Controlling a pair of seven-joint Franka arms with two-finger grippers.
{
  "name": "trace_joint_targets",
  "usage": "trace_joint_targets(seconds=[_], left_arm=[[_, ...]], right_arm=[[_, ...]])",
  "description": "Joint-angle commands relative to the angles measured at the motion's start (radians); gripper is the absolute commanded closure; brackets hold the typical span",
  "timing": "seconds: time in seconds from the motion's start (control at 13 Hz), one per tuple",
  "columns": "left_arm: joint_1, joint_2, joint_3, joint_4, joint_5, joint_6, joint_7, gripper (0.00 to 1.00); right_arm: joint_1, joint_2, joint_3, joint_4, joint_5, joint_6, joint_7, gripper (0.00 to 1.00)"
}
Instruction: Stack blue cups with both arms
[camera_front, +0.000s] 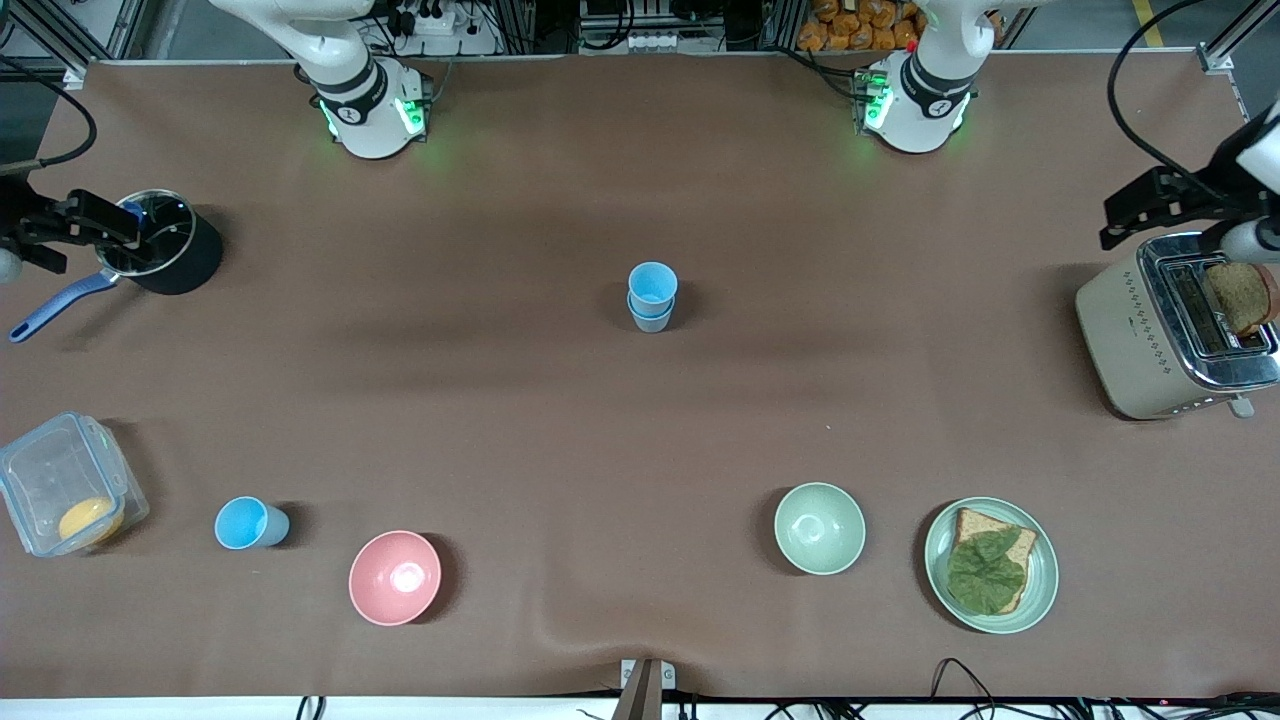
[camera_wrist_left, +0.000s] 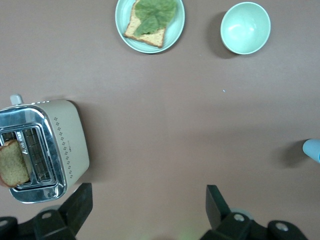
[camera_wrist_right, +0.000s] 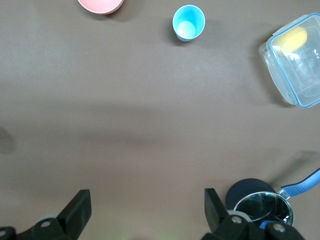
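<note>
Two blue cups (camera_front: 651, 296) sit stacked mid-table, well apart from both grippers. Left gripper (camera_wrist_left: 145, 207), wide open, hangs near the toaster (camera_wrist_left: 45, 150); right gripper (camera_wrist_right: 145, 207), wide open, near the pot (camera_wrist_right: 260, 205).

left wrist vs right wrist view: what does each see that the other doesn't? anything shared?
Left wrist only: toaster with bread slice in its slot, plate with leaf-topped bread, pale green bowl, open left gripper.
Right wrist only: sky-blue cup, pink bowl, clear container, pot, open right gripper.
Shared: only the brown table.
</note>
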Motion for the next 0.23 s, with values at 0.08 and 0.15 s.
trace_joint_targets(seconds=[0.08,0.15], left_arm=[[-0.006,0.004,0.003,0.012,0.016,-0.007,0.017,0.00],[-0.007,0.004,0.003,0.014,0.017,-0.007,0.015,0.00]], right_arm=[[-0.002,0.008,0.004,0.016,-0.014,-0.017,0.039,0.00],[0.000,0.006,0.004,0.016,-0.015,-0.021,0.044,0.00]])
